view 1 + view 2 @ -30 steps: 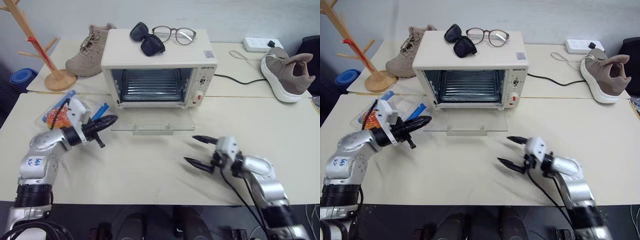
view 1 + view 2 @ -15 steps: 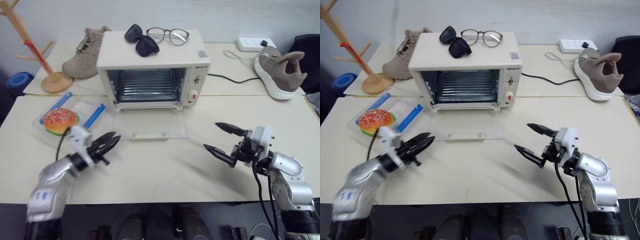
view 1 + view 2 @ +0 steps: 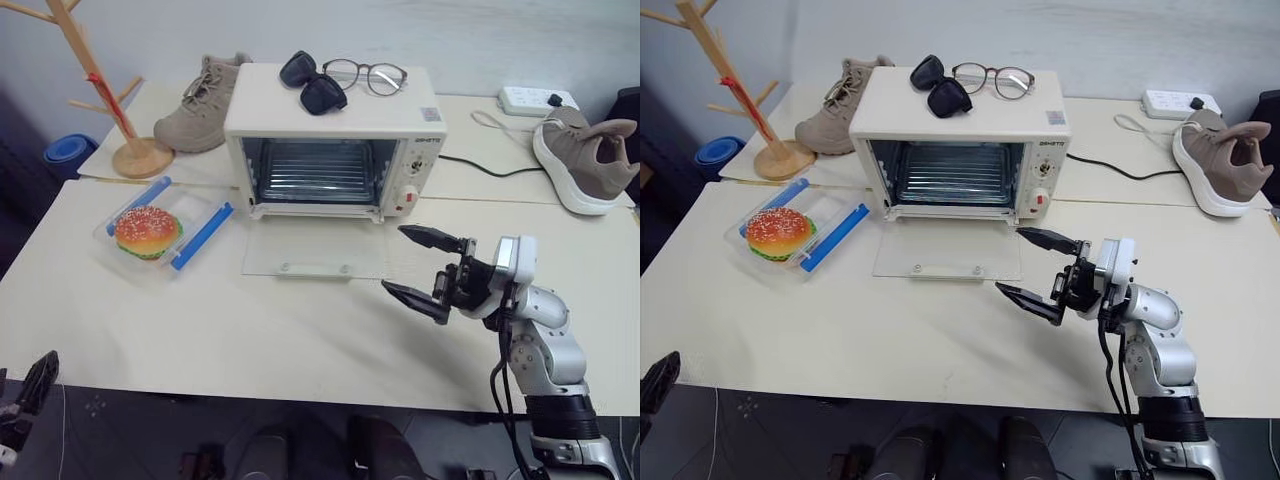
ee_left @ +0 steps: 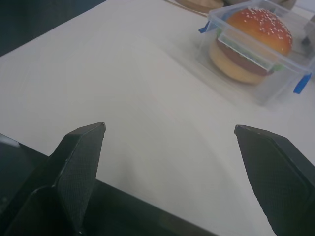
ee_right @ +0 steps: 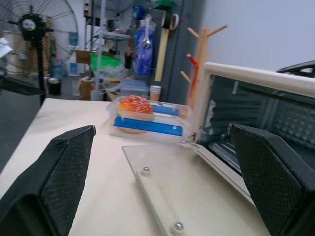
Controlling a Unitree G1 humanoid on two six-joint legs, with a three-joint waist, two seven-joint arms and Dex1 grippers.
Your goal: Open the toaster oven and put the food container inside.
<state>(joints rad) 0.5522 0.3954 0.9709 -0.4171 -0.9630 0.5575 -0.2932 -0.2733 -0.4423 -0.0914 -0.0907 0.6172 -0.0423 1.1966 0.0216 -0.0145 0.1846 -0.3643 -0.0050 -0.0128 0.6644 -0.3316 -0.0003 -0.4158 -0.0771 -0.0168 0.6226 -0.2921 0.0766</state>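
Container [image 3: 162, 226] sits on table [image 3: 150, 320] beside open oven [image 3: 330, 140].

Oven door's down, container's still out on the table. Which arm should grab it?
Probably left. The food container sits left of the toaster oven, on the left gripper's side; the right gripper hovers open by the lowered door, farther off.

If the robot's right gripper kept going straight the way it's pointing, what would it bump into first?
Probably the food container. The right gripper is open and points across the table, over the toaster oven's lowered glass door. Depth is unclear, so it might pass just above the container.
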